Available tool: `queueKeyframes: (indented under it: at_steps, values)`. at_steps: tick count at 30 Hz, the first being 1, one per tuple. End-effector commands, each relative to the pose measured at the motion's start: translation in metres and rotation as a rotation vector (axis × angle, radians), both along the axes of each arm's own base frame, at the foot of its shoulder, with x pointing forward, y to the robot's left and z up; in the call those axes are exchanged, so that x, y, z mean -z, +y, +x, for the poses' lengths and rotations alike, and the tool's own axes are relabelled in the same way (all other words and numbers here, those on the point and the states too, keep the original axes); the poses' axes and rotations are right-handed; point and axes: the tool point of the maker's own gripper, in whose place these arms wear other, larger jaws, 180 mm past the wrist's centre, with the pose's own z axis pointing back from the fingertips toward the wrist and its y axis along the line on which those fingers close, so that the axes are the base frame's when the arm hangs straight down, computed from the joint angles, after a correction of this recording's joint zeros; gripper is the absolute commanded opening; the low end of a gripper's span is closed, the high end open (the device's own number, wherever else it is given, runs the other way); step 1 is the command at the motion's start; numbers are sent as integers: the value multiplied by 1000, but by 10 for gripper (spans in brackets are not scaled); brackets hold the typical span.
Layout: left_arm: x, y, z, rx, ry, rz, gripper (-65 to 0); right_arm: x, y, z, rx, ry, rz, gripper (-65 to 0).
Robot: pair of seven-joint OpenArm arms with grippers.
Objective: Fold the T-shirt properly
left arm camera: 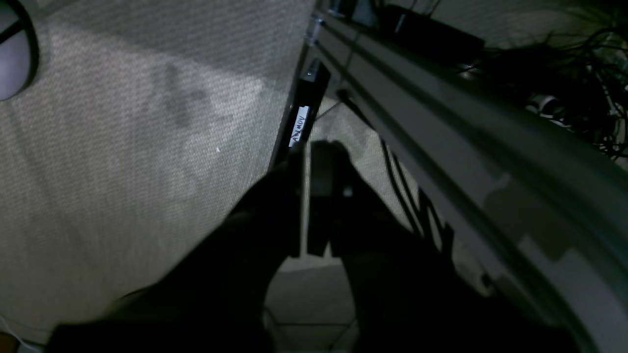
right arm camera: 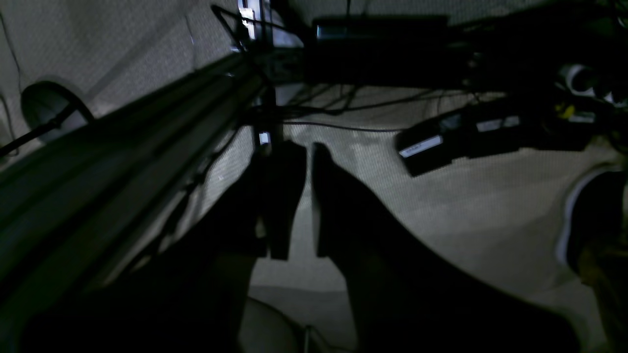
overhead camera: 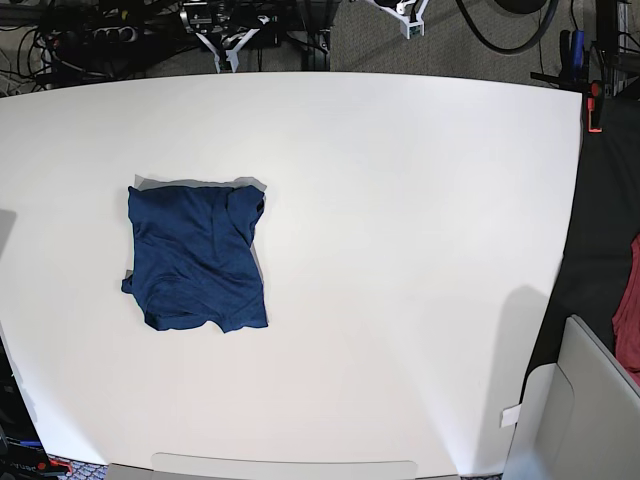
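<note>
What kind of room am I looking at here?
Probably a robotics lab or workshop, not a home: a big bare white table holding only a folded T-shirt, tangled cables behind it, and carpeted floor beneath.

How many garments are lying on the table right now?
1. The dark blue T-shirt lies folded into a rough rectangle on the white table, toward the base view's left. Nothing else rests on the tabletop.

T-shirt (overhead camera: 197, 256) | on table (overhead camera: 400, 250) | base view's left half
</note>
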Motion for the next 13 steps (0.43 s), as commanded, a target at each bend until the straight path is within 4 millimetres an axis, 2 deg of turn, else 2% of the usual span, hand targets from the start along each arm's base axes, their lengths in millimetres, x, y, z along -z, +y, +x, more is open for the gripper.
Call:
queueKeyframes:
  at_steps: [1,10,13]
  values:
    - [-1,-6,1,-11,-12,-5,-650,0,-3,-2,3,2,-23,-586]
    - [-3,-32,5,-21,-19,-44,-650,1,2,-7,21,8,-61,-585]
    - [-3,-33,19,-16,-39,-47,-650,1,2,-8,21,9,-61,-585]
